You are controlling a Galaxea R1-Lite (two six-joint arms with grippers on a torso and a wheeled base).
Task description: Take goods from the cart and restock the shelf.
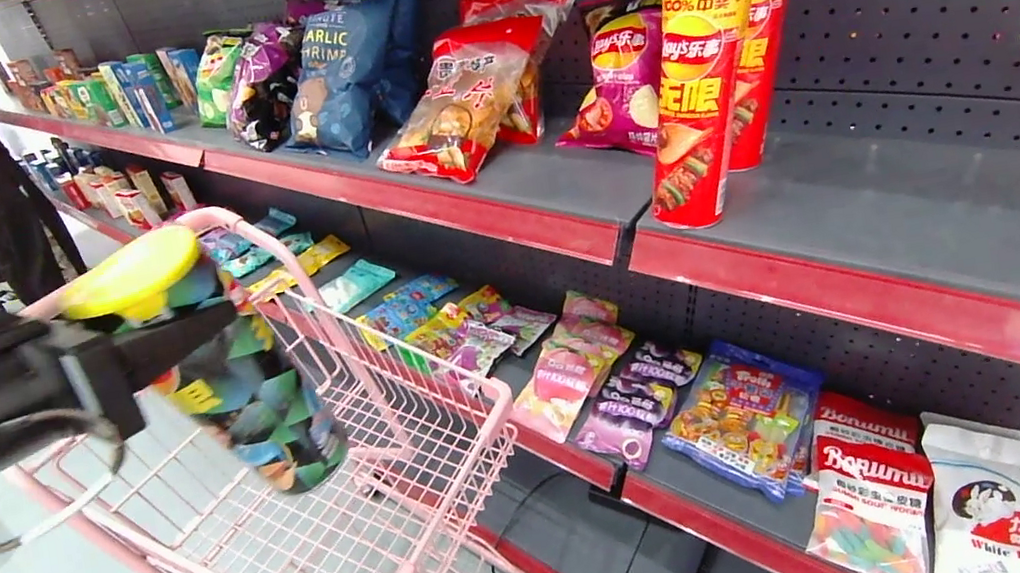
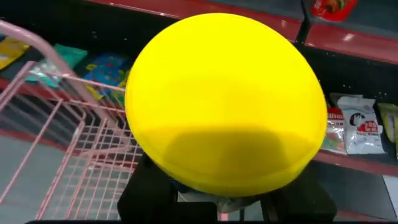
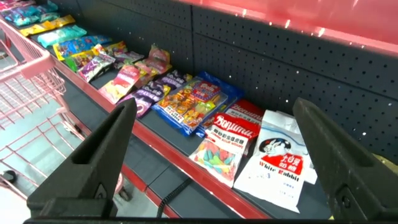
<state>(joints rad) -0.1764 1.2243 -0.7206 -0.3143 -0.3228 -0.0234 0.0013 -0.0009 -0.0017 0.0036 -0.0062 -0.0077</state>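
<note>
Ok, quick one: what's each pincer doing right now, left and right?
Left pincer: closed on the yellow-lidded canister, above the pink cart.
Right pincer: open, holding nothing.

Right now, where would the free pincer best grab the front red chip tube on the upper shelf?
Probably around the middle of the front red chip tube, coming from the aisle side: it stands upright near the shelf edge, with a second tube close behind, so its front is clear.
</note>
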